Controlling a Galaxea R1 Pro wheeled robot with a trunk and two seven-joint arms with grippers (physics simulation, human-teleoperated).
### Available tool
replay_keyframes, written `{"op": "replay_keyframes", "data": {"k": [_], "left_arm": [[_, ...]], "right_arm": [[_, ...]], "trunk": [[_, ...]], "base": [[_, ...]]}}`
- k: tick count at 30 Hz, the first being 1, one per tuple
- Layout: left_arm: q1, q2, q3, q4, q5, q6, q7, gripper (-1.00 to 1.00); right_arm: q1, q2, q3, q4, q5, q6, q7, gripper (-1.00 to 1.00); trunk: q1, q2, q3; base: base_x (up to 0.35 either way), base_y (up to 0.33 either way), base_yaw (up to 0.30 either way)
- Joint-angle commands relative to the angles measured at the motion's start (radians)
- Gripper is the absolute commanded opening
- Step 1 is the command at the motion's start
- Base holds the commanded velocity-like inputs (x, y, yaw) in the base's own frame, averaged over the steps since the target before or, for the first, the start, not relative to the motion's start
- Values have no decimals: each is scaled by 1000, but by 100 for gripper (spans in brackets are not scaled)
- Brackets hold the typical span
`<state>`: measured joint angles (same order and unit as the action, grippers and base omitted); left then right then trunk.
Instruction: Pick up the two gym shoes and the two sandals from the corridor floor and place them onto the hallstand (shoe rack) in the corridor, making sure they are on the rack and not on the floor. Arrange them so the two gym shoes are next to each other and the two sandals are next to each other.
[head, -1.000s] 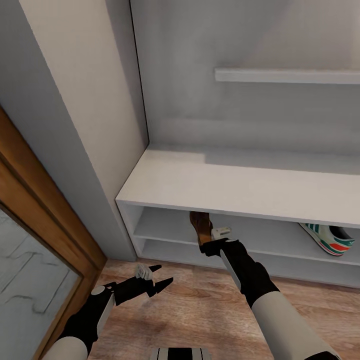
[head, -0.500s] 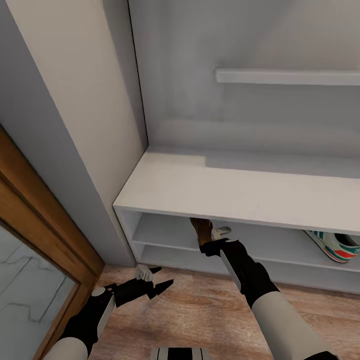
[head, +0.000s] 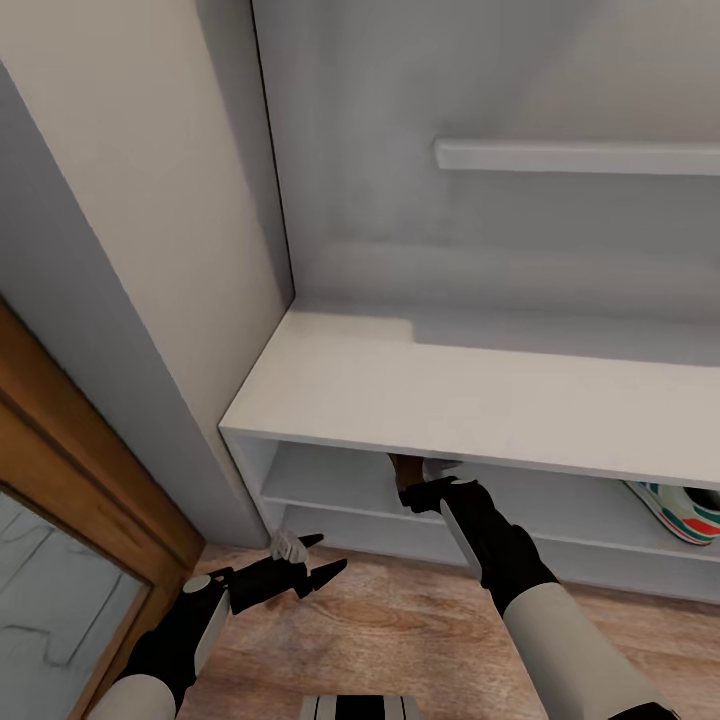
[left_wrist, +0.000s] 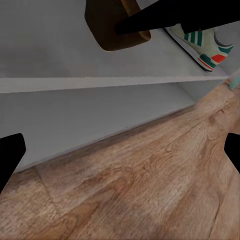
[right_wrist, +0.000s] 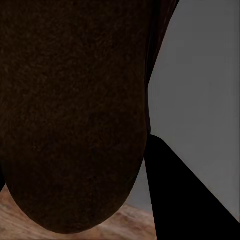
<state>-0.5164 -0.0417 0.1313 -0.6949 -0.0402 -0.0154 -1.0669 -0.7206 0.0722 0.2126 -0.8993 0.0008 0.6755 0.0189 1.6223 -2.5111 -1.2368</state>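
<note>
A brown sandal (head: 404, 466) is held in my right gripper (head: 428, 483), which is shut on it at the upper open shelf of the pale hallstand (head: 450, 390). The bench top hides most of the sandal. In the right wrist view its dark sole (right_wrist: 75, 115) is very close, beside one black finger (right_wrist: 185, 195). One gym shoe (head: 685, 507), white with green stripes and a red heel, lies on the same shelf further right. The left wrist view shows the sandal (left_wrist: 112, 25) and the gym shoe (left_wrist: 200, 42) on that shelf. My left gripper (head: 325, 553) hangs open over the corridor floor (head: 400, 630).
A wood-framed door (head: 90, 480) stands at the left, next to a grey wall corner that meets the hallstand's left end. A narrow wall shelf (head: 580, 155) hangs above the bench top. The lower open shelf (left_wrist: 75, 115) sits just above the floor planks.
The camera has shifted, so the hallstand sits lower in the picture. The sandal in my right gripper now reaches further in under the bench top. My left arm holds still.
</note>
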Motion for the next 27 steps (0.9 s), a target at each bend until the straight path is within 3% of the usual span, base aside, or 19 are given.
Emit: {"op": "replay_keyframes", "data": {"k": [1, 8, 9, 22, 27], "left_arm": [[-1, -1, 5, 0, -4, -2, -5, 100], [-1, -1, 5, 0, -4, -2, -5, 100], [-1, -1, 5, 0, -4, -2, -5, 100], [-1, -1, 5, 0, -4, -2, -5, 100], [-1, -1, 5, 0, -4, -2, -5, 100]], "right_arm": [[0, 0, 1, -1, -2, 6, -2, -100], [0, 0, 0, -1, -2, 6, -2, -100], [0, 0, 0, -1, -2, 6, -2, 100], [0, 0, 1, -1, -2, 6, -2, 100], [0, 0, 1, -1, -2, 6, -2, 100]], "trunk": [[0, 0, -1], [0, 0, -1], [0, 0, -1], [0, 0, -1], [0, 0, -1]], "base": [[9, 0, 0], [57, 0, 0], [15, 0, 0], [-1, 0, 0], [-222, 0, 0]]}}
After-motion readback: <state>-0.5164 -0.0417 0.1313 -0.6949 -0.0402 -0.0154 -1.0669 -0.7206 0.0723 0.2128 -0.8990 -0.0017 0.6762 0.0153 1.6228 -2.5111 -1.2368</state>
